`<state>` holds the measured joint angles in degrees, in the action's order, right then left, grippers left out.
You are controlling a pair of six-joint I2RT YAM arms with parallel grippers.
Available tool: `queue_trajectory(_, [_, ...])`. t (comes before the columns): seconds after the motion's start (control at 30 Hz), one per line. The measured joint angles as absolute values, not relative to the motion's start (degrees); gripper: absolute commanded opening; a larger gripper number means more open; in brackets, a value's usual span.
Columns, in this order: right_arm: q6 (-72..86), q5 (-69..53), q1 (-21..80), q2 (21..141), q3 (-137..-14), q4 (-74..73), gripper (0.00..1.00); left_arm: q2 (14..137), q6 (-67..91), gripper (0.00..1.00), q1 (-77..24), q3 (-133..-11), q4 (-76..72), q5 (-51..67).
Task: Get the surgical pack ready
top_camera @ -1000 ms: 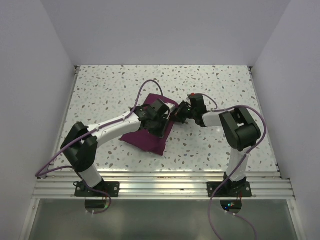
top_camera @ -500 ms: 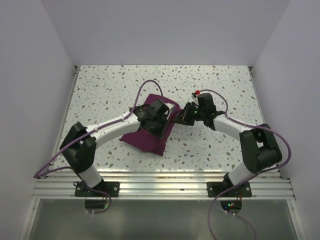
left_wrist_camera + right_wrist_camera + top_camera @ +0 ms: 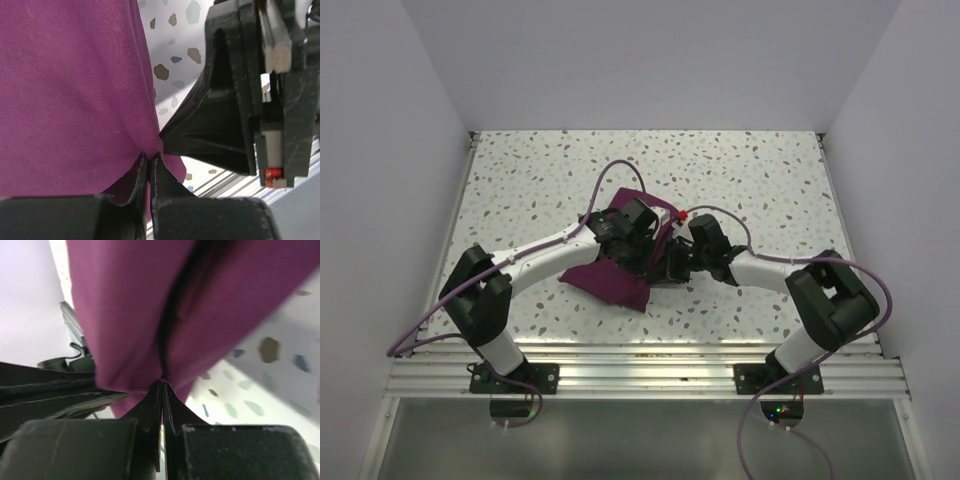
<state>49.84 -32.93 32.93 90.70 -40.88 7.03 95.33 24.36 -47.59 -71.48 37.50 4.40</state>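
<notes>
You are gripping the surgical pack (image 3: 605, 280) along its right edge with the left arm: the left end effector (image 3: 149, 159) is pinching the purple cloth tight, the right end effector shut and empty beside it (nearly touching), the bulk lying leftward on the counter (image 3: 750, 170).

Dark-purple surgical pack (image 3: 610, 278), nipped at one edge by the left gripper's fingers.

The plain, soft cloth lies folded into a rumpled, slanted oblong, its bulk spreading away from the fingertips toward the left arm's side. In the left wrist view its fine weave fills the space above and to the left of the left gripper (image 3: 148, 164), whose tips are pressed together on the cloth's lower edge. In the right wrist view it bulges above the right gripper (image 3: 161, 389), against the shut tips, a dark crease running up from them.
</notes>
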Motion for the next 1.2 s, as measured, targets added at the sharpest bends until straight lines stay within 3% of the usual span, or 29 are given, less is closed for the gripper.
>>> queue_trajectory(0.53, [62.2,-34.2,36.3,102.1,-41.6,24.6,0.00,95.3,24.4,0.01,-47.1,-71.5,38.3,5.0])
queue_trajectory(0.6, [62.3,-34.2,36.2,102.1,-41.6,24.3,0.00,95.3,24.4,0.15,-47.0,-71.4,38.2,5.3])
queue_trajectory(0.77, [59.4,-33.3,32.8,96.6,-40.8,16.0,0.00,94.3,25.3,0.40,-47.0,-69.9,36.5,7.2])
queue_trajectory(0.9, [53.0,-31.0,26.3,87.5,-41.2,4.2,0.00,91.8,26.2,0.44,-46.9,-68.3,36.7,7.9])
queue_trajectory(1.1, [43.4,-28.2,22.5,82.1,-48.2,-10.7,0.00,87.2,26.4,0.40,-44.6,-68.3,36.7,7.9])
queue_trajectory(1.13, [42.4,-28.2,22.5,82.2,-49.4,-11.6,0.00,86.5,26.4,0.35,-43.9,-68.3,36.5,8.0])
queue_trajectory(1.17, [41.3,-28.5,22.5,82.7,-51.5,-13.3,0.00,85.8,26.3,0.20,-42.8,-68.3,36.2,8.2])
queue_trajectory(1.2, [40.6,-29.1,22.5,83.4,-53.1,-13.6,0.00,85.3,26.3,0.15,-41.7,-68.3,35.6,8.8])
